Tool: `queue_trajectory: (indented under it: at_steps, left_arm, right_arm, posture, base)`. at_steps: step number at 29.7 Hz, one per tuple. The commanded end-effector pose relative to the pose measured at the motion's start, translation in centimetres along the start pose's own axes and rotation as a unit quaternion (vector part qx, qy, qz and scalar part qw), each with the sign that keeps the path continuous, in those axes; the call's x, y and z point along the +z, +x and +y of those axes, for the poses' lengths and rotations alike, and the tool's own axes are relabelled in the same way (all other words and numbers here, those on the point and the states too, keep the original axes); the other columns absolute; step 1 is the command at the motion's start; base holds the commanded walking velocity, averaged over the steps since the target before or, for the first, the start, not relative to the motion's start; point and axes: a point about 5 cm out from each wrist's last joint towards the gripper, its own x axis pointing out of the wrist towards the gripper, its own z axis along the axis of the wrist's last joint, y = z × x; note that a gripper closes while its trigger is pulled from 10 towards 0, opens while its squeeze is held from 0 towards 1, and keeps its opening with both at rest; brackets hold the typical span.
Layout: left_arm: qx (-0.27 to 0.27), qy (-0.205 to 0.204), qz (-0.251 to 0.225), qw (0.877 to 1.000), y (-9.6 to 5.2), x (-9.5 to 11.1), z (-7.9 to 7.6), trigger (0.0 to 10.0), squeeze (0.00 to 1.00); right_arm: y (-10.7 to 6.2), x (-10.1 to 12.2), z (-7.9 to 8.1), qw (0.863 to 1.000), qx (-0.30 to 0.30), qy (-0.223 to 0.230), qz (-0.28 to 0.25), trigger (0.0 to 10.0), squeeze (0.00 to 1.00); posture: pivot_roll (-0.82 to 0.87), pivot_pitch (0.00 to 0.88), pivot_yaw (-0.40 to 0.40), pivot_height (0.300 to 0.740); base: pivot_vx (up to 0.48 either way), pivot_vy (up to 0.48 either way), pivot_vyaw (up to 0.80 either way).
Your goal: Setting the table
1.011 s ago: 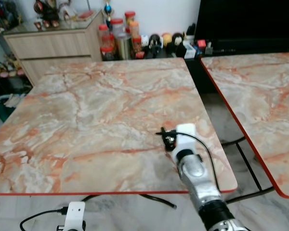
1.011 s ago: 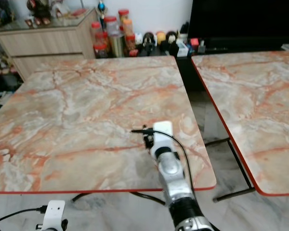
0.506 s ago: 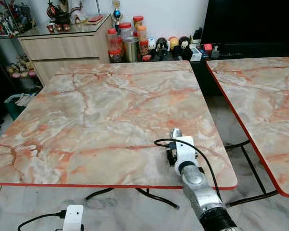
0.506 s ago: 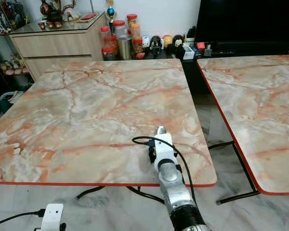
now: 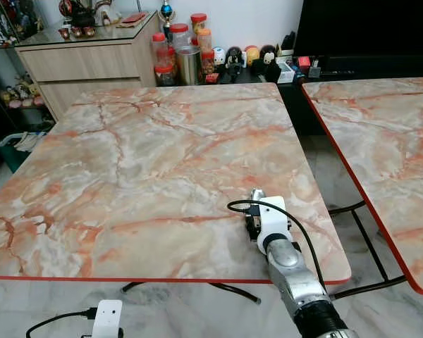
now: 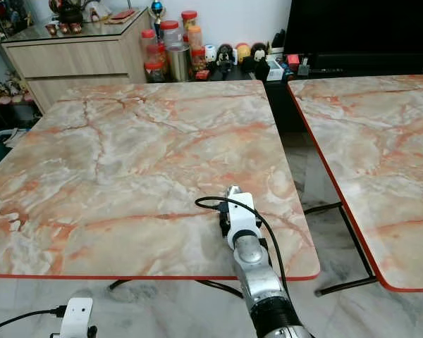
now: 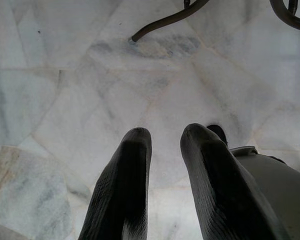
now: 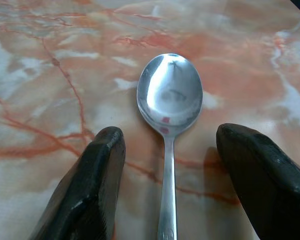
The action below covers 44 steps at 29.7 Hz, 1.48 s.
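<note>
A silver spoon [image 8: 169,95] lies flat on the marble table [image 5: 162,155], near its front right corner, bowl pointing away from me. My right gripper [image 8: 168,134] is open and low over the table, one black finger [image 8: 97,175] on each side of the spoon's handle, neither touching it. From the head, the spoon's bowl [image 5: 256,194] peeks out just beyond the white wrist block of my right arm [image 5: 271,220]. My left gripper [image 7: 166,131] hangs idle over the pale floor, partly open and holding nothing.
A second marble table [image 5: 381,141] stands to the right, across a narrow gap of floor. A wooden cabinet [image 5: 92,63], jars [image 5: 180,53] and small figures line the back wall. A dark screen [image 5: 366,28] is at the back right.
The head view has shifted. My right wrist has drawn back a little toward the table's front edge, and the spoon's bowl has come into sight beyond it.
</note>
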Motion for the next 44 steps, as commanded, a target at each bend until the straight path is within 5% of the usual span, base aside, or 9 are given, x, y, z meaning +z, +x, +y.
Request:
queue_trajectory:
  at_steps: [1,12,13,14,15,44]
  left_arm:
    - [0.001,0.004,0.008,1.0,0.0,-0.2,0.4,10.0,0.0]
    - [-0.008,0.002,0.017,1.0,0.0,-0.3,0.1,10.0,0.0]
    - [-0.008,0.003,0.018,1.0,0.0,-0.3,0.1,10.0,0.0]
    - [-0.009,0.003,0.018,1.0,0.0,-0.4,0.0,10.0,0.0]
    - [-0.009,0.002,0.019,1.0,0.0,-0.4,0.0,10.0,0.0]
    - [-0.011,0.004,0.022,1.0,0.0,-0.5,0.4,10.0,0.0]
  right_arm:
    - [0.1,0.0,0.2,1.0,0.001,-0.003,0.006,10.0,0.0]
    - [0.0,-1.3,0.8,0.999,0.017,-0.002,0.049,10.0,0.0]
    - [0.0,-1.5,0.8,0.998,0.017,-0.001,0.055,7.8,0.0]
    - [-0.1,-1.9,0.8,0.998,0.015,0.001,0.063,2.8,0.0]
    - [-0.1,-2.1,0.8,0.997,0.017,0.0,0.069,0.0,0.0]
    - [0.0,-1.9,0.9,0.997,0.03,-0.002,0.068,0.0,0.0]
  posture:
    - [-0.03,0.0,0.057,0.74]
    - [-0.03,0.0,0.051,0.74]
    - [-0.03,0.0,0.051,0.74]
    - [-0.03,0.0,0.051,0.74]
    - [-0.03,0.0,0.051,0.74]
    - [-0.03,0.0,0.062,0.74]
  base:
    - [0.0,0.0,0.0]
    - [0.0,0.0,0.0]
    - [0.0,0.0,0.0]
    - [0.0,0.0,0.0]
    - [0.0,0.0,0.0]
    - [0.0,0.0,0.0]
